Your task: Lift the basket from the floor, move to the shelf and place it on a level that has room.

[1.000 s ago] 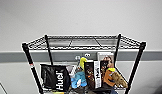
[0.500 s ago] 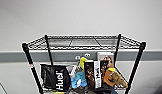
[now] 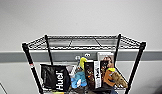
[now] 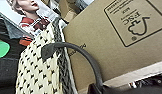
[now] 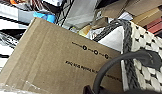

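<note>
My head camera faces the shelf (image 3: 83, 57), its top level (image 3: 82, 42) bare wire. At both wrists the basket (image 4: 37, 70) presses against a cardboard box (image 4: 117, 37), its handle (image 5: 114, 67) arching close; my fingers' state I cannot tell.

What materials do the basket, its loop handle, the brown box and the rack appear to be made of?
The basket looks like chunky woven cream cord or rope, matte, with a dark braided rim. Its loop handle seems to be smooth dark leather or plastic; which one is unclear. The box is plain brown cardboard with black print. The rack appears to be black-coated metal wire, slightly glossy.
</note>
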Robot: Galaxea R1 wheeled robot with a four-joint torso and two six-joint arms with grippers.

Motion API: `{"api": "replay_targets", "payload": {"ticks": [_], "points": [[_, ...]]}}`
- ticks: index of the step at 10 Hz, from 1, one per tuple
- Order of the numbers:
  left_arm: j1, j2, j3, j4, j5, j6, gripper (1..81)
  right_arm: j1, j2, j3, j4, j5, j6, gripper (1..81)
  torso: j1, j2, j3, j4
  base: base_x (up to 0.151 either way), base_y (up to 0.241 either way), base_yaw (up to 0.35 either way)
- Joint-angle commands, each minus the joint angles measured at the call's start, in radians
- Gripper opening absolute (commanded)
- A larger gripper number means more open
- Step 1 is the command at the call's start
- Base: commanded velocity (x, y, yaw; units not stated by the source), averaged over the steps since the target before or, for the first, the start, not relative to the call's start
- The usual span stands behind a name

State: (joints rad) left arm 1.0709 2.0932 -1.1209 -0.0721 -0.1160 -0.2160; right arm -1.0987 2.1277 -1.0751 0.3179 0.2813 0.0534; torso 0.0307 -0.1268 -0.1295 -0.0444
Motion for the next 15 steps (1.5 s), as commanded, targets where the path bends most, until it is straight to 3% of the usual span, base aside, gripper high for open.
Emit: {"api": "replay_targets", "payload": {"ticks": [1, 6, 15], "points": [[-0.096, -0.079, 0.180, 0.074, -0.056, -0.010, 1.0, 0.105, -0.058, 0.163, -0.072, -0.039, -0.004, 1.0, 0.000, 0.000, 0.000, 0.000, 0.000, 0.000, 0.000], [-0.120, -0.183, 0.312, 0.106, -0.102, -0.011, 1.0, 0.162, -0.140, 0.294, -0.072, -0.028, -0.004, 1.0, 0.000, 0.000, 0.000, 0.000, 0.000, 0.000, 0.000], [-0.280, -0.375, 0.547, 0.094, -0.100, -0.020, 1.0, 0.320, -0.283, 0.491, -0.057, -0.039, 0.006, 1.0, 0.000, 0.000, 0.000, 0.000, 0.000, 0.000, 0.000]]}}
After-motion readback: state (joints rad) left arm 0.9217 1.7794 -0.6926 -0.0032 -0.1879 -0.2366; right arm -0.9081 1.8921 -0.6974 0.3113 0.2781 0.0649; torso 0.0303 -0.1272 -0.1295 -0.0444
